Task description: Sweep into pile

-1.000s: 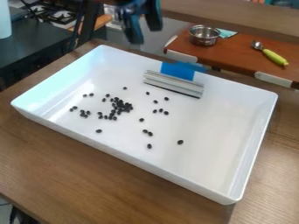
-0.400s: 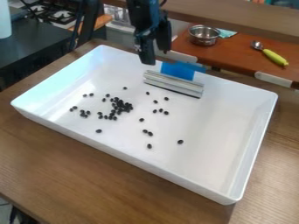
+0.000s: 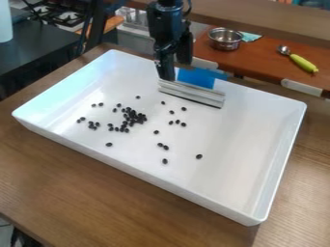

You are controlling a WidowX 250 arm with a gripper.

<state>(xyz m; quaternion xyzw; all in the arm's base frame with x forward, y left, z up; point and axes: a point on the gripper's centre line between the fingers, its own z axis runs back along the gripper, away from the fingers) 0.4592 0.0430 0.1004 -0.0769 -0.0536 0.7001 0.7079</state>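
Note:
The gripper (image 3: 176, 70) hangs over the far rim of the white tray, open, its two fingers apart. Just beneath it and to its right is the sweeper's blue handle (image 3: 198, 78); one finger comes down at the handle's left side, and contact cannot be told. The sweeper's grey metal blade (image 3: 191, 93) lies against the tray's far wall. Dark beans (image 3: 133, 116) form a loose cluster left of the tray's middle. Single beans are scattered around it, some farther right, such as one bean (image 3: 199, 156) toward the near side.
The white tray's raised walls (image 3: 148, 173) surround the beans and sweeper on a brown wooden table (image 3: 84, 193). Behind it, a reddish-brown board (image 3: 258, 58) bears a metal pot (image 3: 226, 38) and a spoon with a green handle (image 3: 303, 62). A black surface lies at upper left.
From the top edge, the gripper has come down and to the right, ending near the blue handle. Beans, sweeper and tray have stayed in place.

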